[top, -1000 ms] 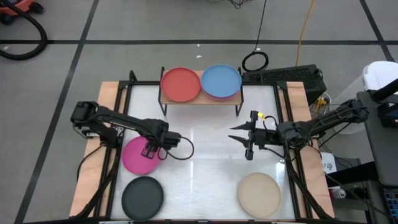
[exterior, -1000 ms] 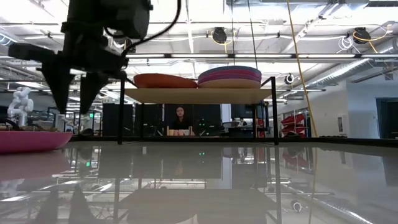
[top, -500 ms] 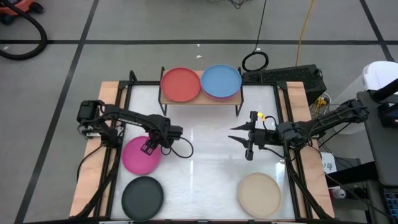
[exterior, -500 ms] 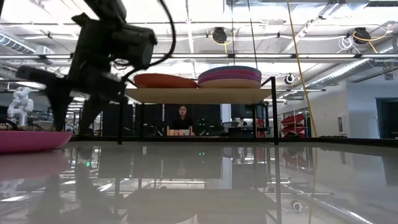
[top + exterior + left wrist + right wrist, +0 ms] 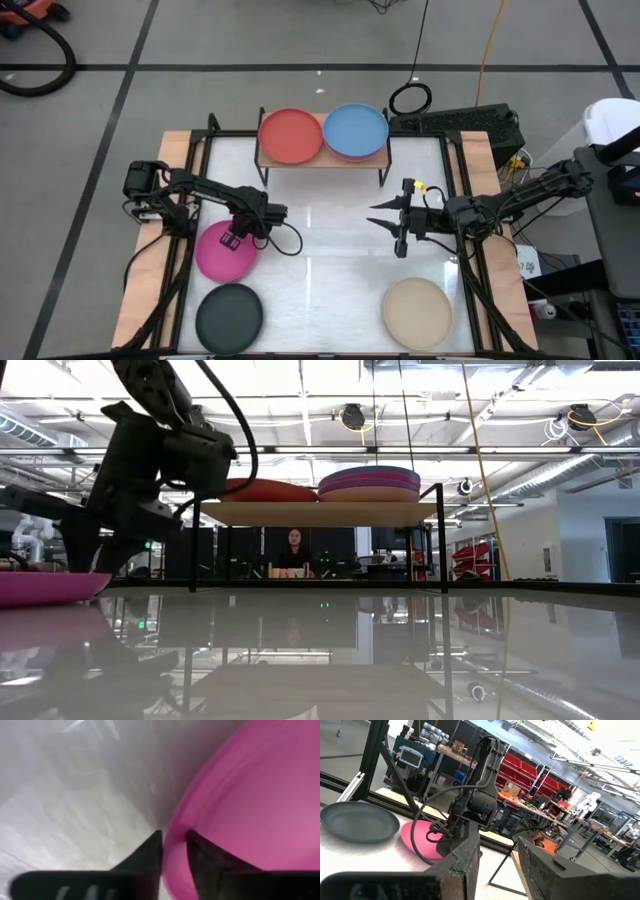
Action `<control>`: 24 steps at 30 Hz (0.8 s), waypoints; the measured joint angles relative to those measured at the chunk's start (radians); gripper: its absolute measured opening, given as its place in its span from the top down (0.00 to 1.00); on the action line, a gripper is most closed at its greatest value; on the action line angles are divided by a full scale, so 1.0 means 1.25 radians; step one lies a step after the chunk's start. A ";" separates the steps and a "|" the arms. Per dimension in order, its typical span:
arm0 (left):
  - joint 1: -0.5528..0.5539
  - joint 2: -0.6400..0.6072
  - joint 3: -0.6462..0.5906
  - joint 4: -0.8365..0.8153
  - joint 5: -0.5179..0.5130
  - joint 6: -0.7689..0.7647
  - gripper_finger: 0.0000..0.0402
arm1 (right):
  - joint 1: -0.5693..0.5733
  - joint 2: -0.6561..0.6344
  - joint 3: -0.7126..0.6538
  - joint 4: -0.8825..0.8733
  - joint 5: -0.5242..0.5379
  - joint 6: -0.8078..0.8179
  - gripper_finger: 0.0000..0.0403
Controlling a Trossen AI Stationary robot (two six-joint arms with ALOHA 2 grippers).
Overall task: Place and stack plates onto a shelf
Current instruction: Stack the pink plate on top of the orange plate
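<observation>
A magenta plate (image 5: 218, 256) lies flat on the white table near its left edge. My left gripper (image 5: 233, 241) points down at the plate's far right rim and is shut on it. My right gripper (image 5: 385, 219) hangs open and empty above the table's right half. On the shelf (image 5: 320, 160) at the far edge sit a red plate (image 5: 290, 136) and a stack of plates topped by a blue one (image 5: 355, 129). A black plate (image 5: 229, 317) and a beige plate (image 5: 417, 312) lie near the table's near edge. My left gripper (image 5: 174, 840) has the magenta plate's rim (image 5: 176, 826) between its two fingers, one fingertip (image 5: 196, 845) inside the plate and the other outside over the table. The fingers come from above, slanting down. The plate lies flat on the table.
The shelf stands on thin black legs (image 5: 192, 550) at the far edge. Black frame rails (image 5: 190, 200) run along both sides of the table. A cable (image 5: 290, 240) loops from the left wrist. A person (image 5: 295, 550) sits beyond the table.
My left gripper has sunk from above the magenta plate down to its far right rim, tipping and turning a little as it went. The plate lies where it was.
</observation>
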State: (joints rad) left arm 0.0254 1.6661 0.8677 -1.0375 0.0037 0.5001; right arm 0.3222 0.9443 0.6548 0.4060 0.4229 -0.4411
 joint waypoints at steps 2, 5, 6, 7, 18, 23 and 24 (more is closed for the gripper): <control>0.012 0.000 0.000 -0.007 0.006 -0.008 0.86 | 0.000 0.000 0.000 0.001 0.000 0.001 0.72; 0.033 -0.001 0.001 -0.030 0.018 -0.013 0.95 | 0.000 0.000 0.000 0.001 0.000 0.001 0.72; 0.040 -0.001 0.003 -0.037 0.021 -0.013 0.96 | 0.000 0.000 0.000 0.001 0.000 0.001 0.72; 0.048 -0.001 0.006 -0.049 0.021 -0.017 0.96 | 0.000 0.000 0.000 0.001 0.000 0.001 0.72; 0.108 -0.093 0.213 -0.228 -0.109 -0.035 0.98 | -0.001 0.000 0.000 0.003 0.002 0.001 0.72; 0.123 -0.155 0.384 -0.249 -0.108 -0.049 0.98 | -0.001 0.000 0.000 0.002 0.027 0.001 0.72; 0.130 -0.168 0.420 -0.246 -0.109 -0.055 0.98 | -0.001 0.000 0.000 0.002 0.037 0.001 0.72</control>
State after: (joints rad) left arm 0.1884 1.4558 1.3931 -1.3447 -0.1320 0.4311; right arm 0.3206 0.9447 0.6552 0.4084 0.4686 -0.4399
